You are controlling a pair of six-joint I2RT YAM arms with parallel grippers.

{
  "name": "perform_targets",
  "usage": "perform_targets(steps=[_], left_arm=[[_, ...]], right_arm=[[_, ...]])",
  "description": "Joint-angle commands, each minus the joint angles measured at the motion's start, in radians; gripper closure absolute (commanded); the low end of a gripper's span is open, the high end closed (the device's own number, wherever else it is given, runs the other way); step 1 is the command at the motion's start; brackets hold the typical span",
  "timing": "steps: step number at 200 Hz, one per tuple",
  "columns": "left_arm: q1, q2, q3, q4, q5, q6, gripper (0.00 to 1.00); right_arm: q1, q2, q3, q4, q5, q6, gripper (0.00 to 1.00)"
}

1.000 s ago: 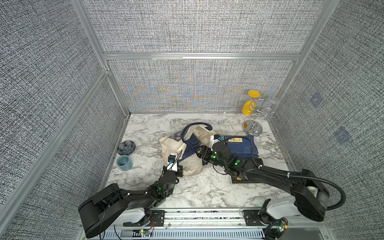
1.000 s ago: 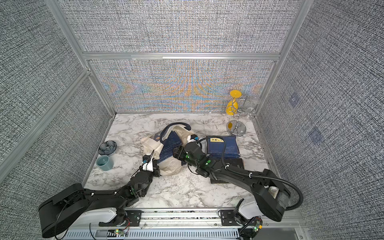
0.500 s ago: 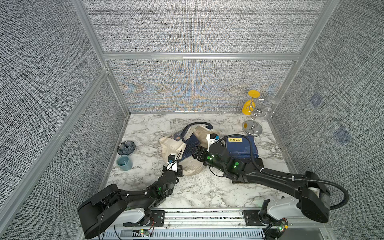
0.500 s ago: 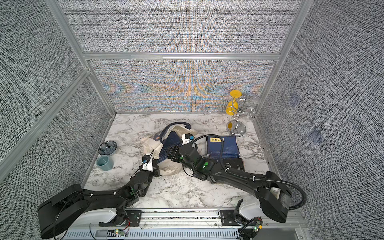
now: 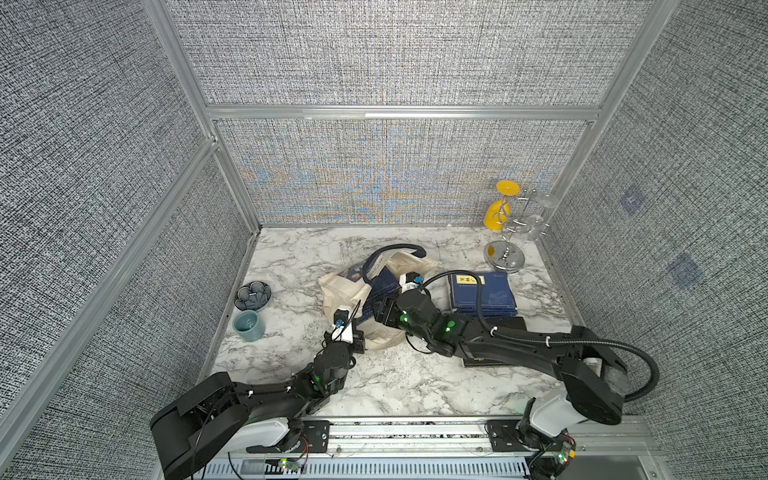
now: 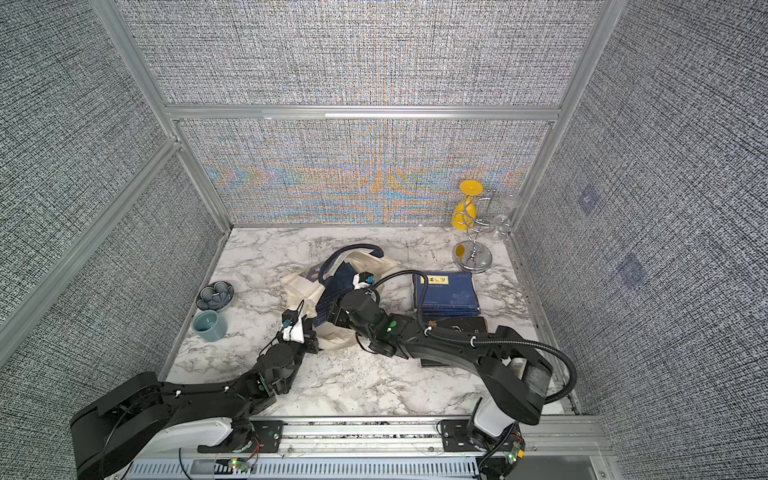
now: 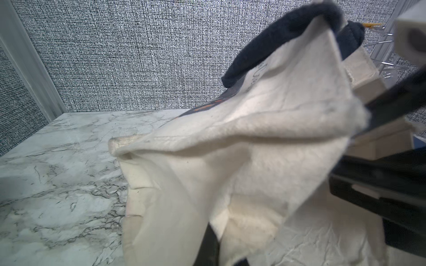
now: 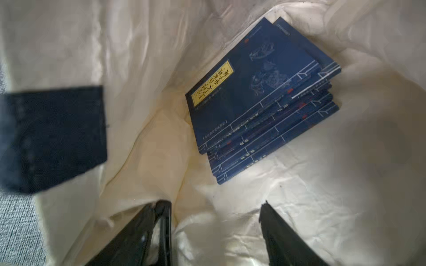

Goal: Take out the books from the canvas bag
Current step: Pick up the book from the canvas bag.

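Observation:
The cream canvas bag (image 5: 345,291) lies slumped mid-table, its navy handle (image 5: 395,249) looped at the far side. My left gripper (image 5: 360,336) is shut on the bag's near edge; in the left wrist view the fabric (image 7: 230,149) is lifted and my gripper (image 7: 213,249) pinches it. My right gripper (image 5: 377,312) is in the bag's mouth. In the right wrist view it (image 8: 216,214) stands open and holds nothing, a short way from several navy books (image 8: 260,103) stacked inside, the top one bearing a yellow label. More navy books (image 5: 482,291) lie stacked on the table, right of the bag.
A teal cup (image 5: 248,325) and a dark flower-shaped dish (image 5: 252,296) sit by the left wall. A wire glass stand (image 5: 505,249) with a yellow glass is at the back right corner. A flat black object (image 5: 498,328) lies under my right arm.
My right gripper has moved left, further into the bag's mouth, staying open. The left gripper has kept its hold on the bag's edge.

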Motion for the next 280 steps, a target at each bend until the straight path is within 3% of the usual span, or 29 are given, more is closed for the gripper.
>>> perform_targets(steps=[1, 99, 152, 175, 198, 280], left_arm=[[0.001, -0.001, 0.000, 0.032, 0.015, 0.000, 1.00], [0.001, -0.007, -0.002, 0.033, 0.024, -0.001, 1.00], [0.000, 0.002, 0.001, 0.032, 0.028, -0.002, 1.00], [0.001, 0.011, 0.001, 0.040, 0.030, -0.004, 1.00], [0.001, 0.011, 0.003, 0.040, 0.030, -0.003, 1.00], [0.001, 0.035, 0.006, 0.057, 0.041, 0.000, 1.00]], right_arm=[[-0.023, 0.068, 0.043, 0.032, -0.076, 0.042, 0.26], [-0.097, 0.382, 0.211, 0.095, -0.167, 0.160, 0.35], [-0.118, 0.425, 0.234, 0.117, -0.111, 0.164, 0.42], [-0.136, 0.450, 0.243, 0.151, -0.127, 0.169, 0.57], [-0.146, 0.449, 0.245, 0.180, -0.125, 0.162, 0.64], [-0.159, 0.494, 0.327, 0.152, -0.090, 0.132, 0.66]])
